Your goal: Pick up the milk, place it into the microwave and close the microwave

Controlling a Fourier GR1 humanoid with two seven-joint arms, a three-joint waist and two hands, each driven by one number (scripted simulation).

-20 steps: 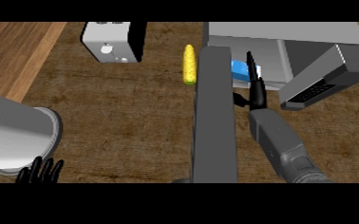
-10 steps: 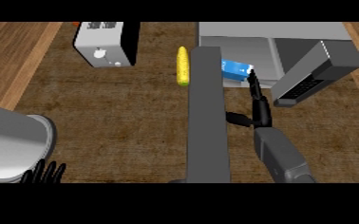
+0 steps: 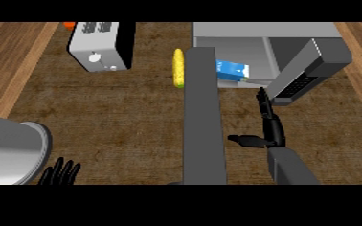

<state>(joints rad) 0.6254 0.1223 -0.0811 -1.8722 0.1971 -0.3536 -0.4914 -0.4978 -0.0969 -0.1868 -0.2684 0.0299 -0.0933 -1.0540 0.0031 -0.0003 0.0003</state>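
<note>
A blue and white milk carton [image 3: 232, 70] lies on its side at the front of the grey microwave's [image 3: 263, 33] open cavity. The microwave door [image 3: 311, 71] stands swung out at the left of the opening. My right hand [image 3: 268, 123] is open, fingers straight and pointing toward the carton, thumb out to the left; it is below the carton and apart from it. Only the fingers of my left hand [image 3: 62, 171] show at the lower left edge, open and resting.
The microwave door, seen as a long dark grey bar [image 3: 204, 115], runs down the middle of the view. A yellow corn cob [image 3: 179, 67] lies left of it. A toaster [image 3: 101, 45] stands at the upper left, a grey pot rim [image 3: 21, 146] at the far left.
The view has shifted, so everything sits slightly more to the left. My right hand has drawn back from the carton, which stays in the microwave opening.
</note>
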